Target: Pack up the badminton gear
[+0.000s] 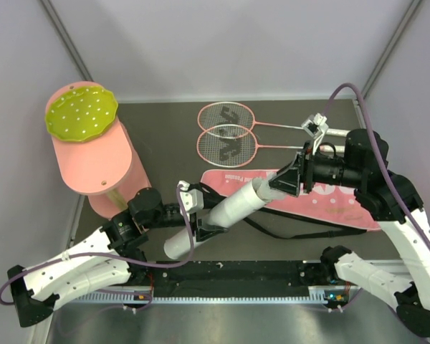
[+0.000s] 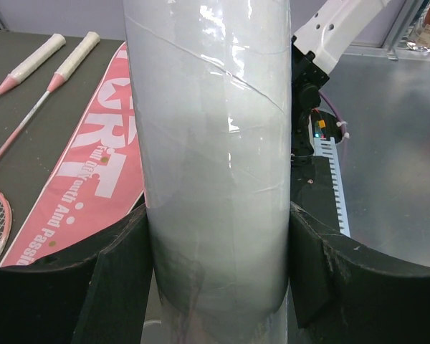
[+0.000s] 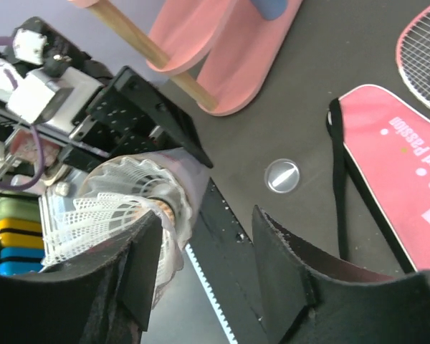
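My left gripper (image 2: 218,276) is clamped around the white tube (image 2: 215,129), both pads pressed flat against its sides. From above, the tube lies tilted across the middle of the table (image 1: 165,129), its near end low on the left and its mouth pointing up and to the right. My right gripper (image 3: 204,247) sits right at that mouth with its fingers apart and nothing between them. A white shuttlecock (image 3: 118,197) is seated in the mouth of the tube, its feather skirt just beside one of my right fingers (image 3: 140,269); I cannot tell whether they touch. The pink bag (image 1: 337,208) lettered "SPORT" lies flat under and behind the tube, stretching to the right. The two rackets (image 1: 226,143) lie side by side at the far side, heads left, handles right, apart from the bag. A small round silver disc (image 3: 282,175) lies on the table near the bag's black strap (image 3: 337,179). The big pink tiered shelf stands at the left
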`<move>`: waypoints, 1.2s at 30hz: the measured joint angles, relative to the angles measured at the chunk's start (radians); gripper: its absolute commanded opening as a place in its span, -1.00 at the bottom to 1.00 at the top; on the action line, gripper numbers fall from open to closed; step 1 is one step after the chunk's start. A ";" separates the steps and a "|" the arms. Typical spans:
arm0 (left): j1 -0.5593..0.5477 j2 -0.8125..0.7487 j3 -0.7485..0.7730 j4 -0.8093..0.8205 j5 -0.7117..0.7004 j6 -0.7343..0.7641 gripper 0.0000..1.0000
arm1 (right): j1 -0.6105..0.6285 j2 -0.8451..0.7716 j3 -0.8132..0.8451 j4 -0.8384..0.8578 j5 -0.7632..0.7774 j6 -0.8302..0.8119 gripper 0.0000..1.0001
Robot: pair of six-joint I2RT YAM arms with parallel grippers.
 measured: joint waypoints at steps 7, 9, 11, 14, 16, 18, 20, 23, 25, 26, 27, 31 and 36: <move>0.000 -0.008 -0.008 0.000 0.003 -0.002 -0.87 | 0.003 0.017 0.004 -0.051 0.074 -0.022 0.40; 0.000 -0.014 -0.010 -0.002 0.003 -0.001 -0.87 | 0.005 0.023 0.004 -0.061 0.075 -0.027 0.42; 0.000 -0.016 -0.010 -0.001 0.004 0.000 -0.88 | 0.030 0.039 0.004 -0.064 0.082 -0.031 0.44; 0.000 -0.013 -0.010 -0.002 0.012 0.000 -0.89 | 0.096 0.069 0.004 -0.060 0.097 -0.034 0.45; 0.000 -0.006 -0.010 -0.002 0.020 0.001 -0.89 | 0.136 0.102 0.002 -0.051 0.106 -0.034 0.45; 0.000 0.005 -0.009 -0.002 0.025 0.001 -0.89 | 0.164 0.126 -0.003 -0.031 0.111 -0.033 0.46; 0.000 0.014 -0.009 -0.003 0.025 0.002 -0.89 | 0.185 0.146 -0.013 -0.016 0.114 -0.032 0.47; 0.001 0.024 -0.008 -0.007 0.024 0.005 -0.90 | 0.202 0.179 -0.034 -0.002 0.114 -0.029 0.49; 0.002 0.028 -0.008 -0.023 0.020 0.005 -0.90 | 0.203 0.196 -0.041 0.001 0.113 -0.028 0.50; 0.003 0.030 -0.008 -0.029 0.019 0.005 -0.91 | 0.204 0.200 -0.044 0.002 0.113 -0.027 0.52; 0.003 0.031 -0.008 -0.033 0.019 0.005 -0.91 | 0.204 0.201 -0.044 0.002 0.113 -0.027 0.54; 0.003 0.032 0.000 -0.037 0.021 0.014 -0.93 | 0.205 0.186 -0.044 0.001 0.129 -0.035 0.73; 0.000 0.017 0.006 -0.037 0.015 0.018 -1.00 | 0.206 0.089 -0.043 0.006 0.197 -0.031 0.95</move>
